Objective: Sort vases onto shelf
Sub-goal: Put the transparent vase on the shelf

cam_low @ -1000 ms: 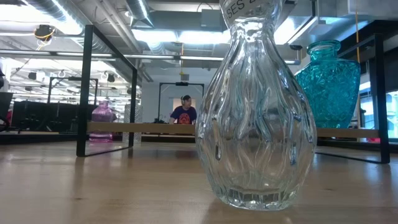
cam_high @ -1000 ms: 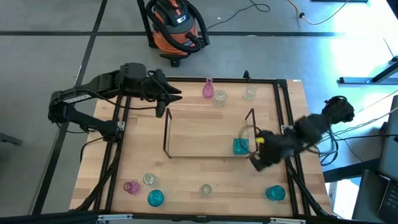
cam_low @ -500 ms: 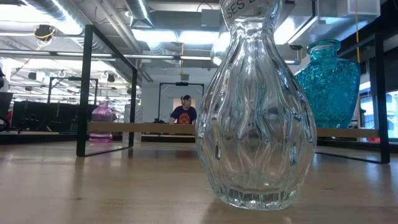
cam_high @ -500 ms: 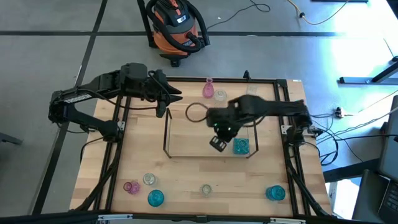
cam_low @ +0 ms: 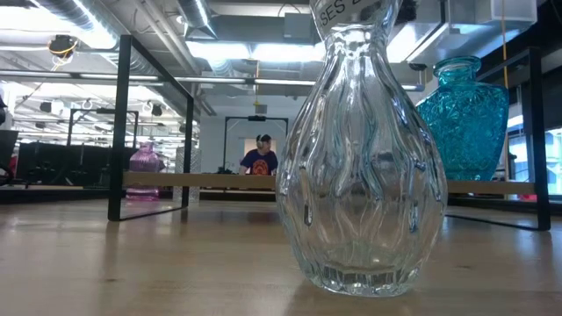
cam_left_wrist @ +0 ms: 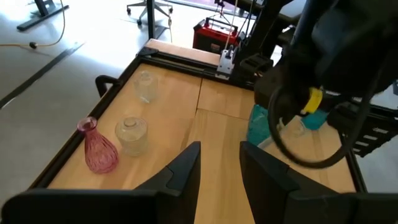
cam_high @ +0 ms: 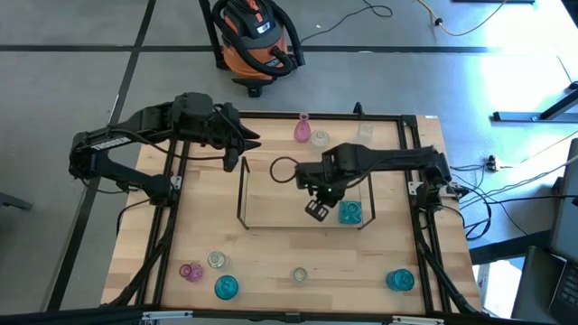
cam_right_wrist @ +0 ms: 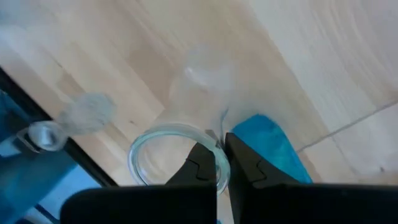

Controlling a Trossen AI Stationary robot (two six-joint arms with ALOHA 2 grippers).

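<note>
Now the low wire-framed shelf with its clear base (cam_high: 302, 194) sits mid-table, one teal-blue glass vase (cam_high: 349, 213) at its right end. Over it the right gripper (cam_right_wrist: 219, 167) has its fingers pinched on the rim of a clear glass vase (cam_right_wrist: 186, 124), whose body is blurred. At the far left the left gripper (cam_left_wrist: 217, 162) hangs part open, holding nothing. Down low, a big clear ribbed vase (cam_low: 360, 158) blocks the view; its label is cut off, reading only "SES".
</note>
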